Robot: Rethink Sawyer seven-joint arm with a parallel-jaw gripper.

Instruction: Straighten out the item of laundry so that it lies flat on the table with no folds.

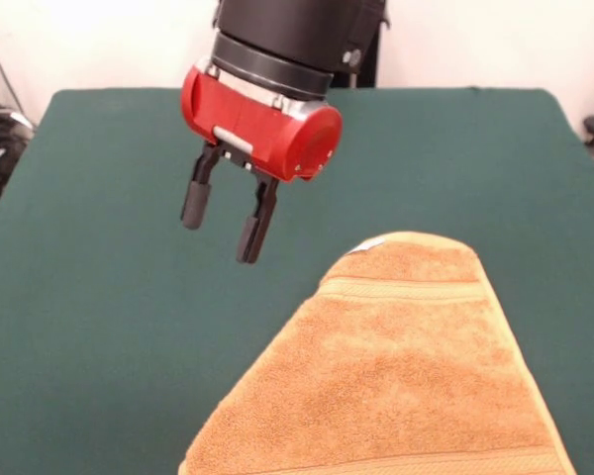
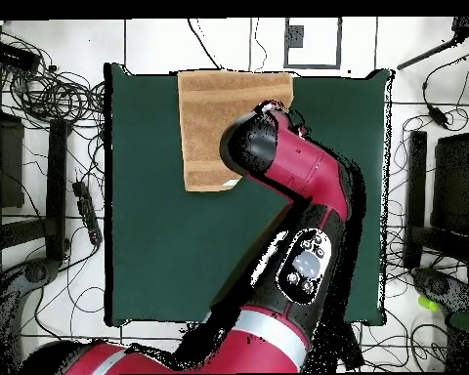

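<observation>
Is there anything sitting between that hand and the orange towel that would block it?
Nothing visible does. The open hand hangs above bare green table, and only empty cloth separates it from the towel.

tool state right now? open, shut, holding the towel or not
tool: open, holding nothing, raised above the table, beside the towel and not touching it.

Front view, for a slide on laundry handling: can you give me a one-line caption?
Sawyer's gripper, jaws open, hangs above the green table beside an orange-tan towel.
</observation>
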